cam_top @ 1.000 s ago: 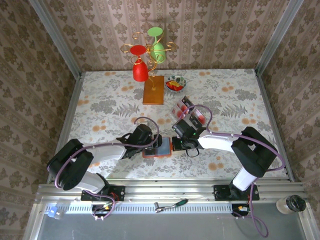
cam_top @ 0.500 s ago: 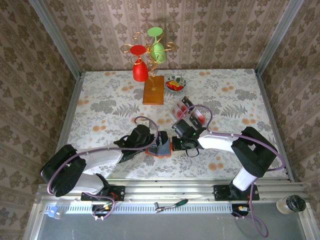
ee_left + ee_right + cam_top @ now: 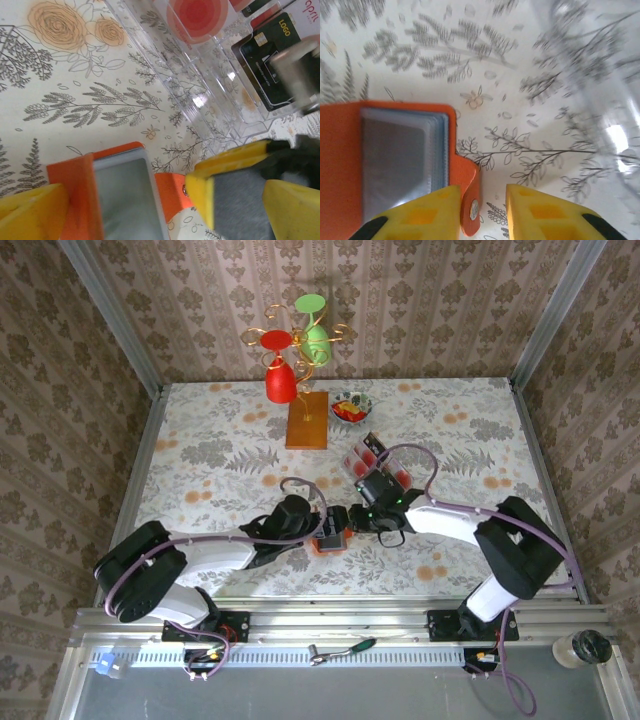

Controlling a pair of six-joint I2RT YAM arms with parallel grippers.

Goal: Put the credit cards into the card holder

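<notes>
Well, from above, the orange card holder (image 3: 331, 541) lies on the flowery tabletop (image 3: 200, 440), near the front edge and between the two arms. The left gripper (image 3: 318, 532) and the right gripper (image 3: 352, 524) both reach down to it. Just behind them sits a clear tray (image 3: 376, 462) with the credit cards (image 3: 370, 450) in it.

Next, the left wrist view. The left gripper (image 3: 165, 200) is open very wide and holds nothing. The card holder (image 3: 70, 175) lies between its yellow fingers (image 3: 30, 212), close to one of them, with its see-through pocket facing up. The clear tray (image 3: 210, 100) is beyond it, with a black card (image 3: 275, 60) inside.

Last, the right wrist view. The right gripper (image 3: 482, 190) is open just a little. The holder's small orange tab (image 3: 470, 190) sits between its fingers, touching one side, with bare tabletop beside the other. It is not squeezing the tab. The pocket of the card holder (image 3: 340, 165) lies flat.
</notes>
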